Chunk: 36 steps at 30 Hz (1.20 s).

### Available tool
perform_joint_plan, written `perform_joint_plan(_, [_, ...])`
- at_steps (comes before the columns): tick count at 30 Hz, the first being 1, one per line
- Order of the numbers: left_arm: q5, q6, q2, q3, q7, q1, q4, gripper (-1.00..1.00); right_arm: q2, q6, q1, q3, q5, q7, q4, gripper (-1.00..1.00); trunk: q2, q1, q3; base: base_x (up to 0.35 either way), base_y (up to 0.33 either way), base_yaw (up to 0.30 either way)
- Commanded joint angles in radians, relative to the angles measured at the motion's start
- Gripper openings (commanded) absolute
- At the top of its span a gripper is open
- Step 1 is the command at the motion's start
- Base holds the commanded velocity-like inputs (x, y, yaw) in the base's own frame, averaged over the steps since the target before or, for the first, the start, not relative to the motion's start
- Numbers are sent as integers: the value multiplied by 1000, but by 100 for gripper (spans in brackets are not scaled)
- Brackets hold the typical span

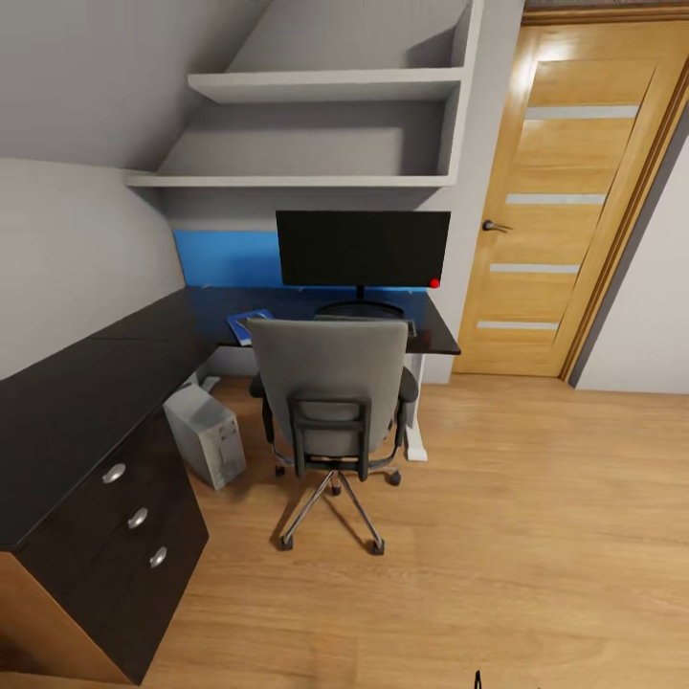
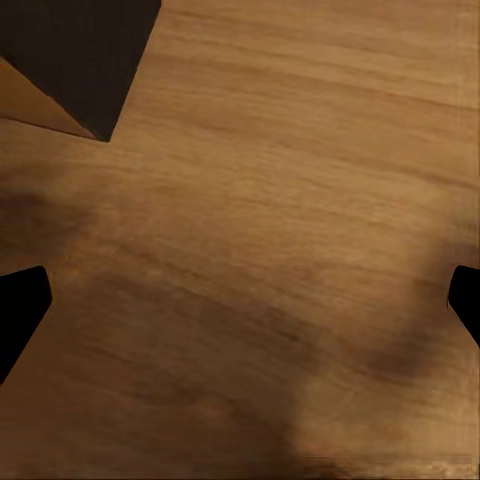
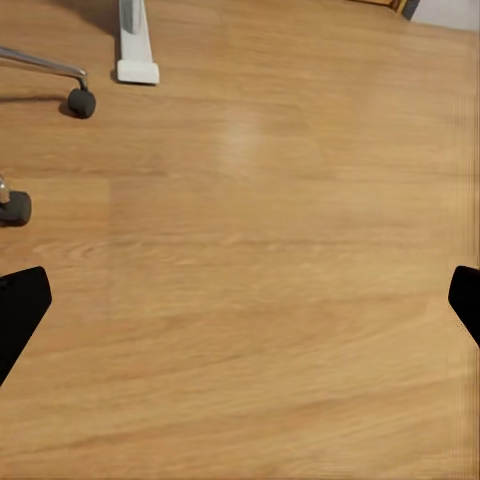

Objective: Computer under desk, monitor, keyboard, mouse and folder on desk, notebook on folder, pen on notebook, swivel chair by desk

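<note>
Wooden door (image 1: 574, 191), grey wall shelves (image 1: 325, 86), wood floor (image 1: 536, 536).

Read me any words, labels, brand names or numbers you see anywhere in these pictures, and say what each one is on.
No readable text anywhere.
Monitor: blank black screen, only a red light, no brand visible.
Computer: front markings too small to read.
Door: no sign or number.

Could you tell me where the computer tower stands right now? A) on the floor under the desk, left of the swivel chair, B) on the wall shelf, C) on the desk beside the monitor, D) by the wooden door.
A: the computer stands on the floor beneath the desk, left of the swivel chair.
</note>
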Motion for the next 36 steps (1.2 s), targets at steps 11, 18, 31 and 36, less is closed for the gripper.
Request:
perform_joint_plan(11, [4, 83, 35, -10, 1, 31, 1, 100, -1, -1, 0, 10, -1, -4, 1, 100, 77, -42, 34, 0, 0, 0])
perform_joint_plan(18, [4, 80, 40, -10, 0, 81, 0, 100, 2, 32, 1, 11, -3, -4, 2, 100, 126, -69, 56, 0, 0, 0])
perform_joint_plan(31, [3, -339, 32, -14, -24, 258, 0, 100, -2, -80, 199, 9, 0, -3, 2, 100, 217, -119, 96, 0, 0, 0])
perform_joint_plan(36, [3, -451, 20, -13, -22, 286, 0, 100, -30, -99, 227, 10, 3, 18, -4, 100, 252, -138, 112, 0, 0, 0])
